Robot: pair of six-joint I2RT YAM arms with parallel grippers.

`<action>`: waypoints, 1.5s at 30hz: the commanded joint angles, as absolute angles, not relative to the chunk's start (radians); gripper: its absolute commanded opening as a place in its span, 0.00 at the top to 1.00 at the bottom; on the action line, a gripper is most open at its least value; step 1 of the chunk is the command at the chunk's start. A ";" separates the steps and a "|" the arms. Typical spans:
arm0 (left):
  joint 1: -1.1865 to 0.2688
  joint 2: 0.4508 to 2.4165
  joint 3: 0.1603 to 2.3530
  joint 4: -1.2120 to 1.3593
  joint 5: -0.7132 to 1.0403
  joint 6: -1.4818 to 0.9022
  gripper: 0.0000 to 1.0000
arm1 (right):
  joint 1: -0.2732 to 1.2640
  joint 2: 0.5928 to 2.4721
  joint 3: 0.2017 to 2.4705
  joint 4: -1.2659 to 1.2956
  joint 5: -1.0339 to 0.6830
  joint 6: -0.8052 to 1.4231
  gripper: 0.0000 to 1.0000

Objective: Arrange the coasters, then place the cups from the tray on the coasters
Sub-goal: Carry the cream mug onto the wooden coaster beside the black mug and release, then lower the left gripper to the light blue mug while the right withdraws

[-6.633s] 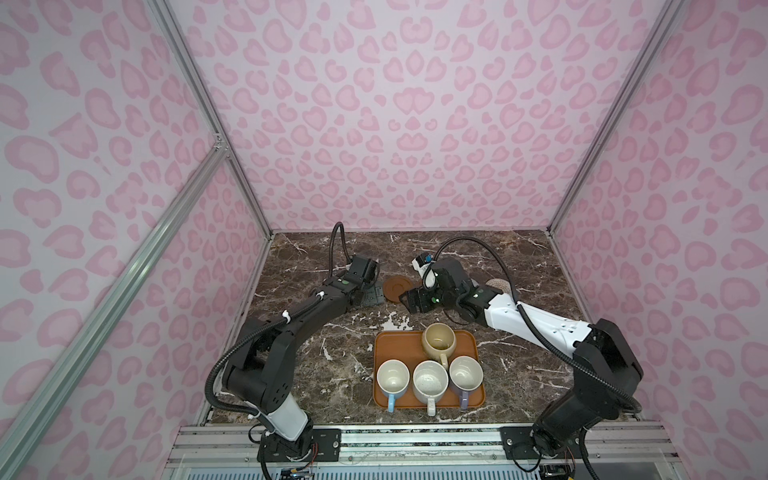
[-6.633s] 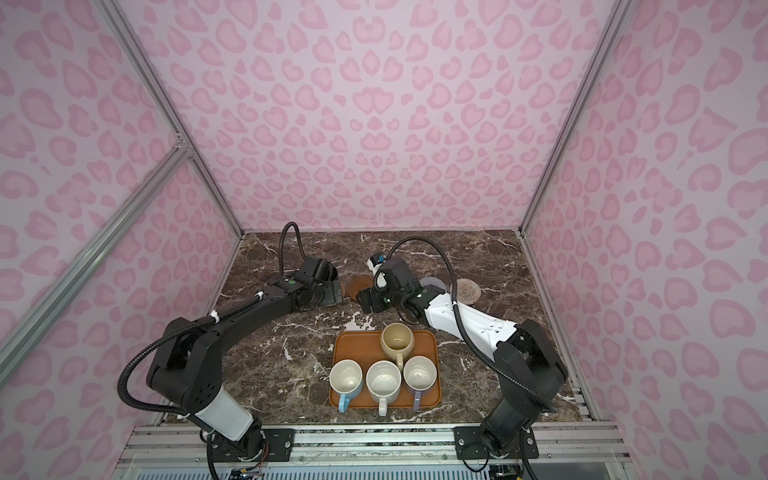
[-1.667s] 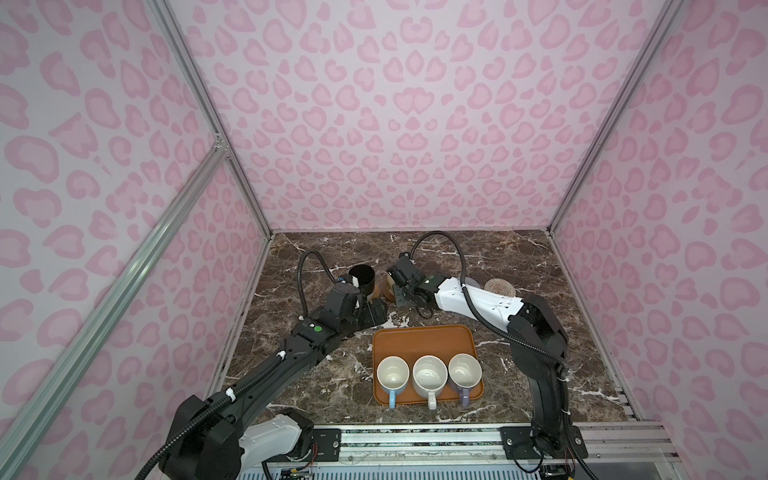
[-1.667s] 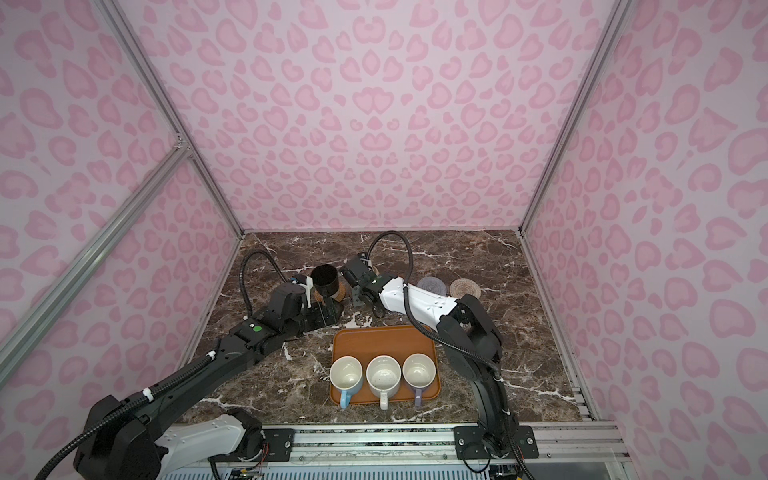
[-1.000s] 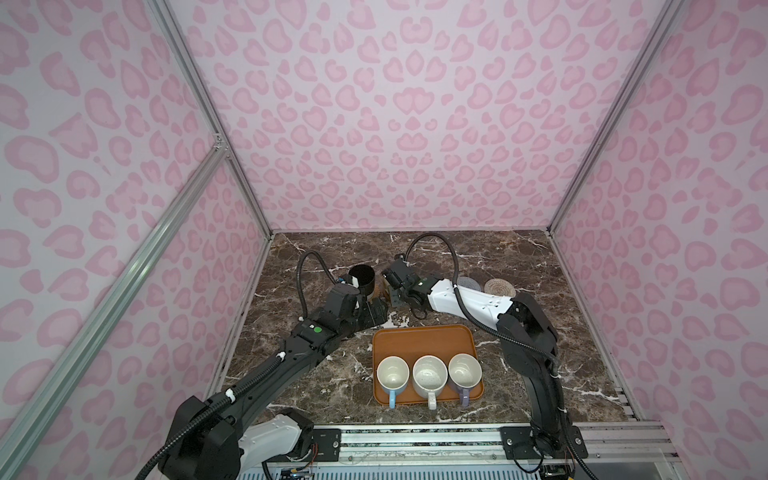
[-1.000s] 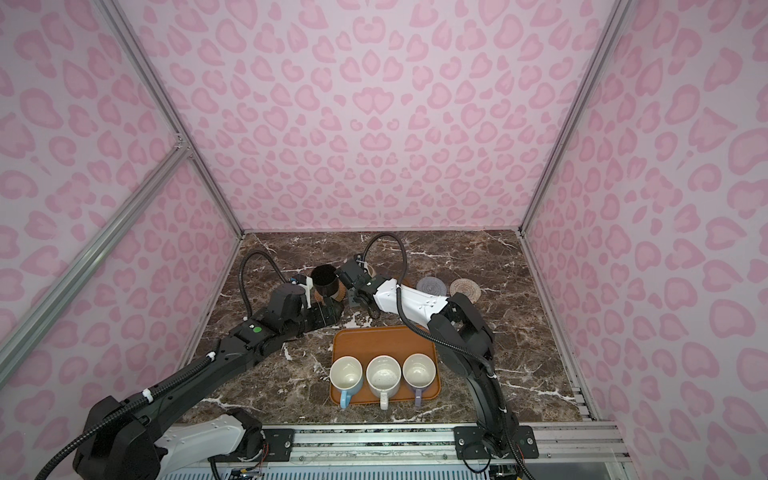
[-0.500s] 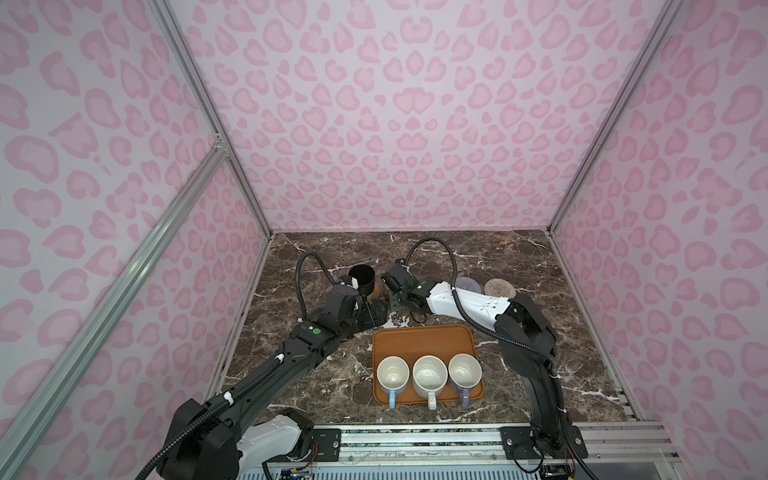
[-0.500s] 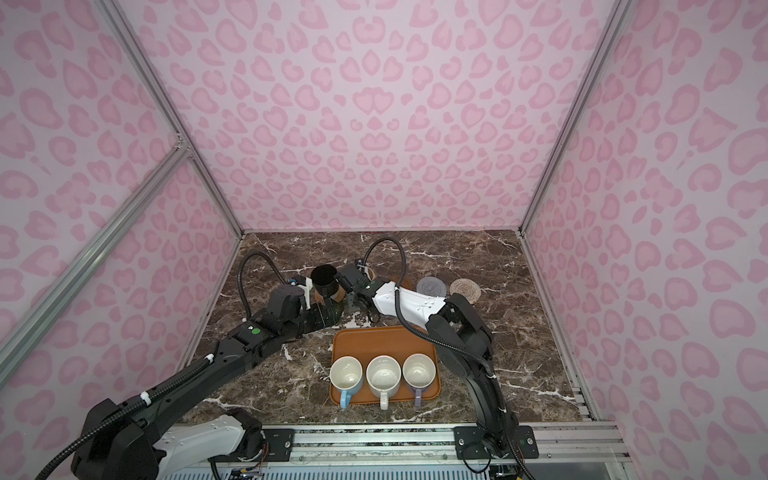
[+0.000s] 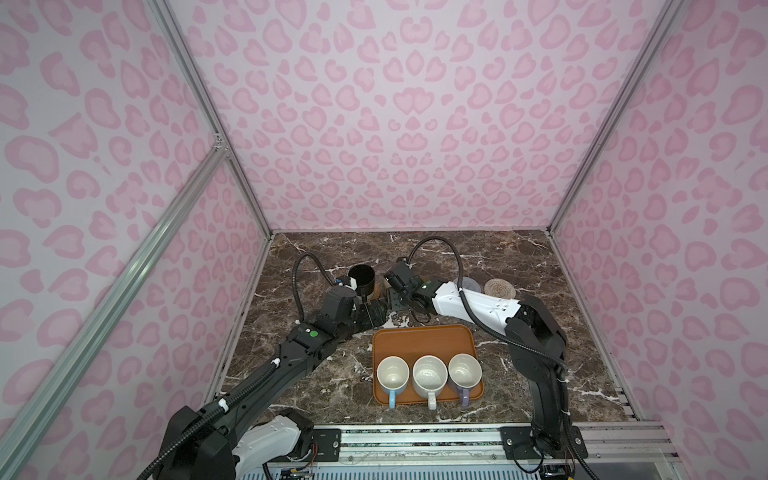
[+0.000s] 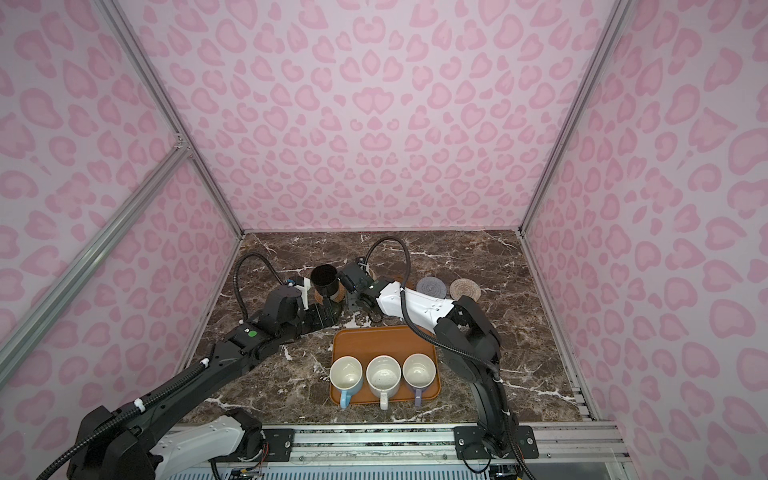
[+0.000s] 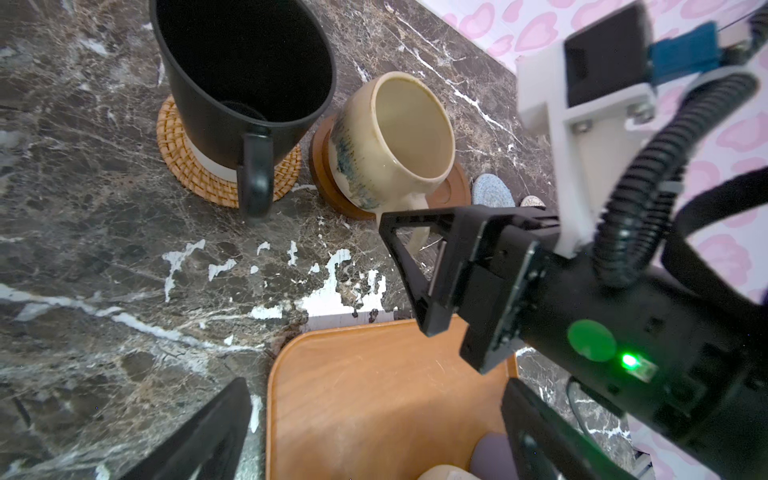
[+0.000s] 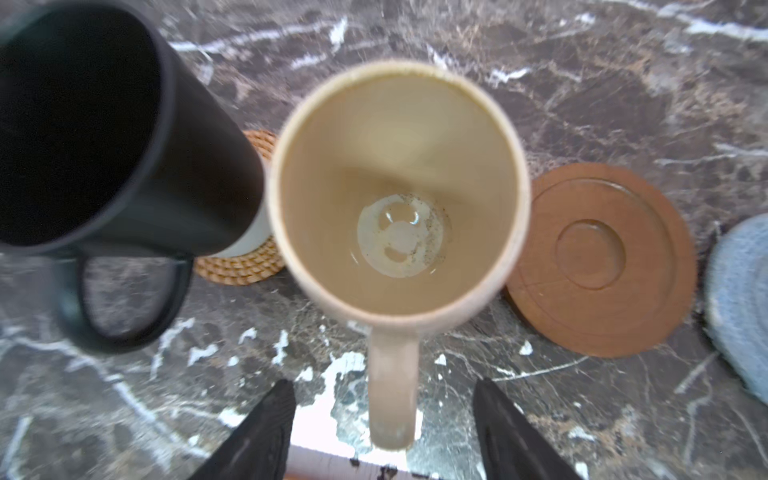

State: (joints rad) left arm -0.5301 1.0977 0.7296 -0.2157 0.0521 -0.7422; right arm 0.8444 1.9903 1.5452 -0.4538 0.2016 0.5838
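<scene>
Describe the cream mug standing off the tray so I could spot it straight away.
Find the orange-brown tray; just beyond its far left corner two mugs stand side by side. The cream-yellow mug sits on a dark wooden coaster, beside the black mug. Unlike that tall dark neighbour, it is squat, pale and streaked blue-grey.

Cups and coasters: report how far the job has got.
Done: black cup on the woven coaster, cream cup on a wooden coaster. In hand: right pincer open astride the cream cup's handle. To do: three cups on the tray; second wooden, grey-blue, beige coasters bare.
</scene>
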 commanded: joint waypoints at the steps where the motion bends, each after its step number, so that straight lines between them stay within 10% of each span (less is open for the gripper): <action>1: -0.530 1.077 0.731 -0.239 0.057 -0.756 0.04 | 0.847 1.944 1.501 -0.427 0.197 0.594 0.25; 3: -0.532 1.061 0.730 -0.251 0.075 -0.758 0.04 | 0.848 1.905 1.458 -0.422 0.194 0.594 0.23; 5: -0.540 1.044 0.737 -0.282 0.089 -0.754 0.04 | 0.851 1.859 1.420 -0.416 0.184 0.589 0.01; 28: -1.034 0.891 0.764 -0.723 -0.053 -0.816 0.03 | 0.873 1.257 0.925 -0.427 0.168 0.530 0.04; 45: -1.280 1.123 0.722 -0.749 -0.257 -0.967 0.02 | 0.853 1.005 0.777 -0.453 0.186 0.532 0.04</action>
